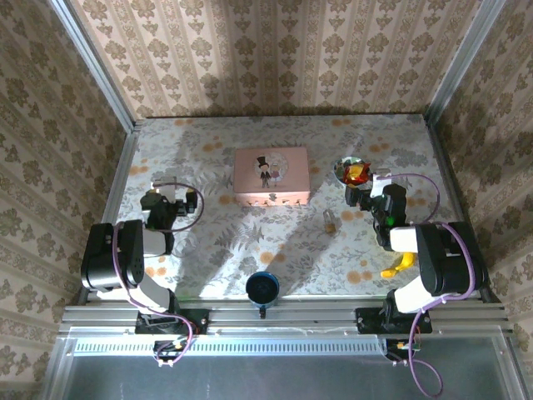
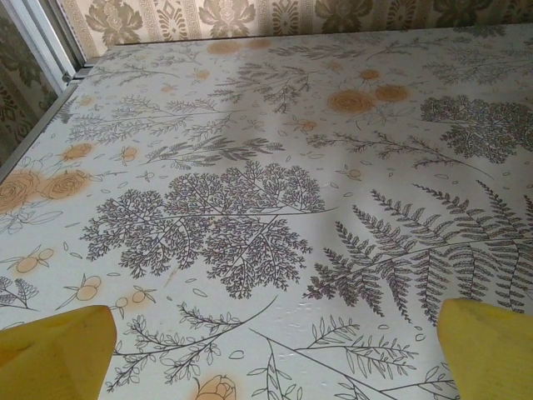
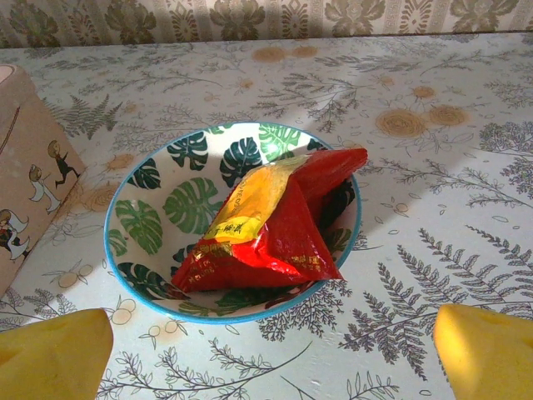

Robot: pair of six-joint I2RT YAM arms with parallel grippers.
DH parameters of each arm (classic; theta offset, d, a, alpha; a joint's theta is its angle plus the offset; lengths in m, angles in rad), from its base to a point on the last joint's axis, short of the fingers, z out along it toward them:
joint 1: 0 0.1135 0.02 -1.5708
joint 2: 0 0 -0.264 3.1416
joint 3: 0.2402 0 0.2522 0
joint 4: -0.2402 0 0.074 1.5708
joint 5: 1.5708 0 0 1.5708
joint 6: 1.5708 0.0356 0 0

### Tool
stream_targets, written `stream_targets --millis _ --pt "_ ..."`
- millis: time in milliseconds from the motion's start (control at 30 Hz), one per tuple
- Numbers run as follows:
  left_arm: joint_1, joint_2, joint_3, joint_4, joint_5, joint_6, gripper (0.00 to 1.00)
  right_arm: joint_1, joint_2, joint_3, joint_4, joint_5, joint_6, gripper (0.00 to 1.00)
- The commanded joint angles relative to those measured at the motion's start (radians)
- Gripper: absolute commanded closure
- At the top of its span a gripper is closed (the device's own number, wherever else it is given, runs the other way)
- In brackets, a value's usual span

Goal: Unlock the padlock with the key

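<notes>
The padlock (image 1: 331, 220) is a tiny brownish lock lying on the flowered tablecloth, in front of the pink box's right corner. The key is too small to make out. My left gripper (image 1: 155, 194) hovers over the left side of the table, far from the lock. In its wrist view it (image 2: 275, 367) is open, yellow fingertips (image 2: 54, 350) wide apart over bare cloth. My right gripper (image 1: 367, 193) sits right of the lock, just in front of the bowl. It (image 3: 271, 367) is open too, with nothing between its fingertips (image 3: 487, 350).
A pink box (image 1: 271, 175) stands at mid-table. A leaf-patterned bowl (image 3: 125, 250) holds a red and yellow packet (image 3: 275, 225). A dark blue cup (image 1: 262, 287) stands near the front edge and a yellow banana-shaped toy (image 1: 398, 263) lies by the right arm. Wallpapered walls enclose the table.
</notes>
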Motion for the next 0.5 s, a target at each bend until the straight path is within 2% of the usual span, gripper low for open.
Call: stream_targets --millis 0,467 --pt "-0.010 -0.016 0.028 -0.025 0.021 0.031 0.00 -0.005 0.003 0.010 0.005 0.004 0.002 0.00" --pt "-0.010 -0.015 0.026 -0.025 0.018 0.031 0.00 -0.004 0.003 0.010 0.005 0.004 0.001 0.00"
